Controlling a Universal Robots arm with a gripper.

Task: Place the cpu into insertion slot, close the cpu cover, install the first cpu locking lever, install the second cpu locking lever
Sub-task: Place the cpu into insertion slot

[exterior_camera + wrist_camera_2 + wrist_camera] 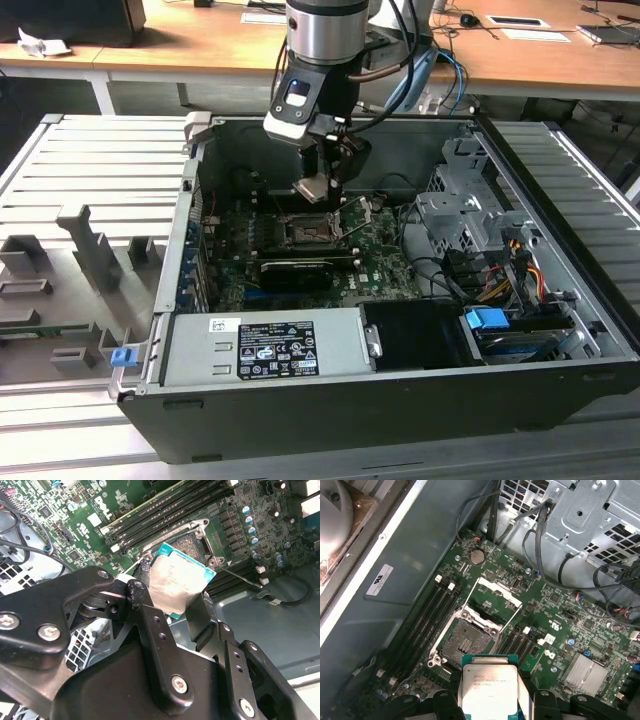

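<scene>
- Above the open computer case (pixel 330 420), in the exterior view, the gripper (pixel 318 186) hangs from the arm with its fingers clamped on the cpu (pixel 312 189), a pale square held clear of the green board (pixel 385 265).
- From the cpu, the insertion slot (pixel 305 232) lies at about 6 o'clock in this view, close by and lower, and it looks empty. The cpu is tilted, not flat. The arm's body hides the board behind it at 12 o'clock.
- Turning to the second wrist view, two black fingers (pixel 142 605) grip opposite edges of the cpu (pixel 177 582). The gripper (pixel 172 596) fills the foreground and hides the near board.
- The insertion slot (pixel 192 542) sits just beyond the cpu's far corner, partly covered by it. How high the cpu is above the slot is hard to judge here.
- Last, the first wrist view looks past the cpu (pixel 489 690), whose near part is cut off by the picture's edge and whose sides are covered by the gripper (pixel 490 702).
- The insertion slot (pixel 465 642) is bare, its dark pin field exposed. The cpu cover (pixel 500 591) stands open on the slot's far side.
- The cpu's edges appear turned relative to the slot's edges, though the viewing angle may exaggerate that.
</scene>
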